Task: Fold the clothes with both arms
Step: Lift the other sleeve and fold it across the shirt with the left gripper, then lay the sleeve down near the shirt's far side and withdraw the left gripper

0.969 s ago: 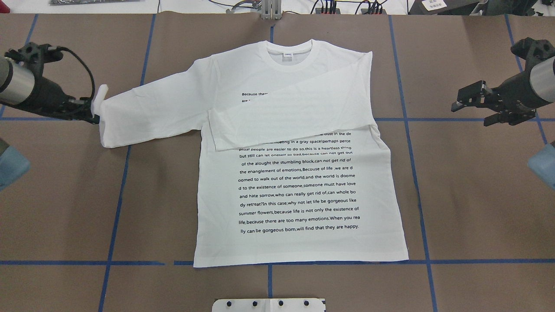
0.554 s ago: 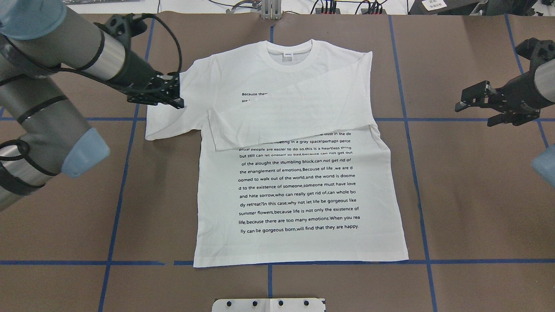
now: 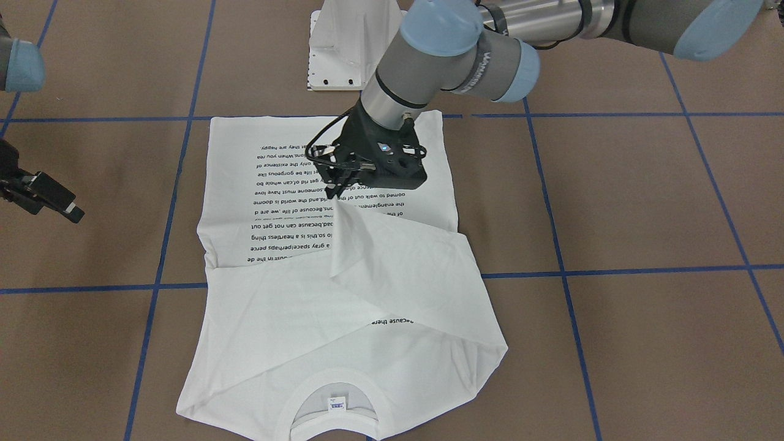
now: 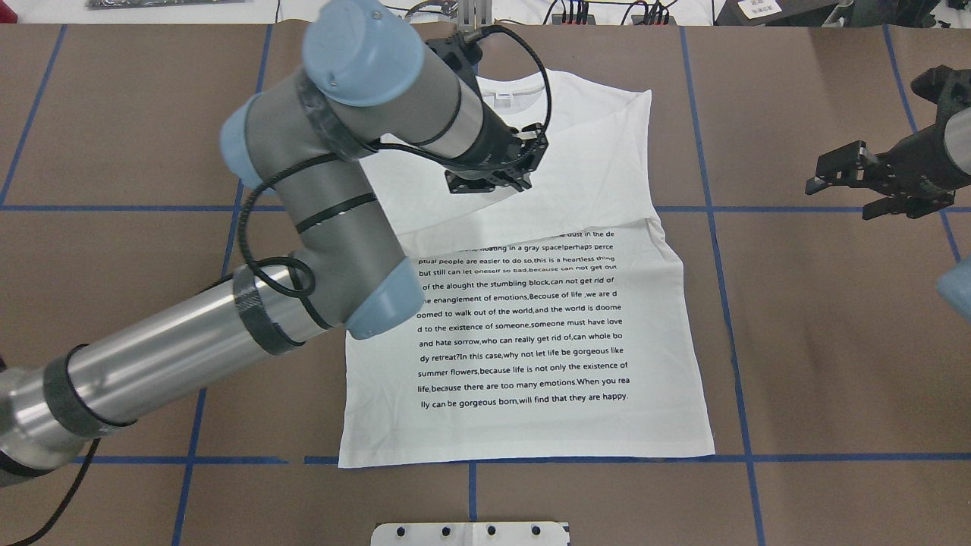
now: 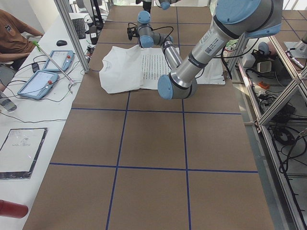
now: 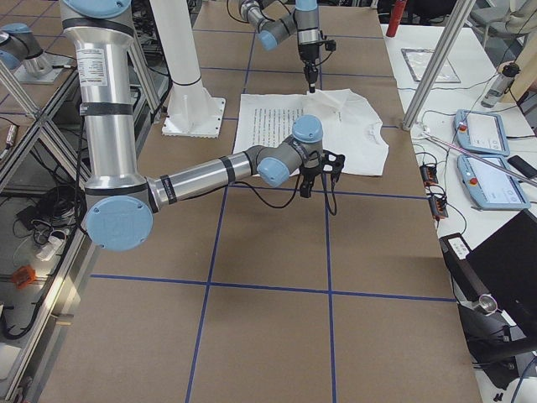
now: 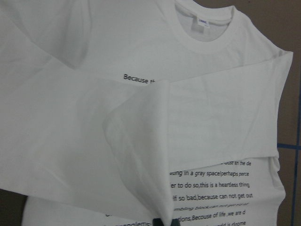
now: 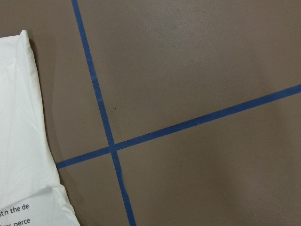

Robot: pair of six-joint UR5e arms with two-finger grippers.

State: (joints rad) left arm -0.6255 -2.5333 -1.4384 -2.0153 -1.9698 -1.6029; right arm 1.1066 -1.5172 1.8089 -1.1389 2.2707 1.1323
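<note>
The white long-sleeved T-shirt [image 4: 531, 341] lies flat on the brown table, text side up, collar [image 3: 334, 392] at the far edge from the robot. Its right sleeve [image 4: 599, 152] lies folded across the chest. My left gripper [image 4: 489, 182] hangs over the chest, shut on the left sleeve's cuff. In the front view the left gripper [image 3: 334, 195] holds the sleeve [image 3: 392, 257] lifted, draped over the shirt. The left wrist view shows the sleeve [image 7: 141, 155] hanging over the text. My right gripper [image 4: 840, 199] is open and empty, off the shirt's right side.
The white pedestal base plate [image 4: 470, 533] sits at the table's near edge. Blue tape lines [image 4: 713, 227] cross the brown table. A side table with tablets [image 5: 48, 72] and cables runs along the far edge, with a person [image 5: 14, 33] seated there.
My left gripper has carried the left sleeve from the far left across onto the shirt's chest. The right gripper has drifted slightly to the right.
</note>
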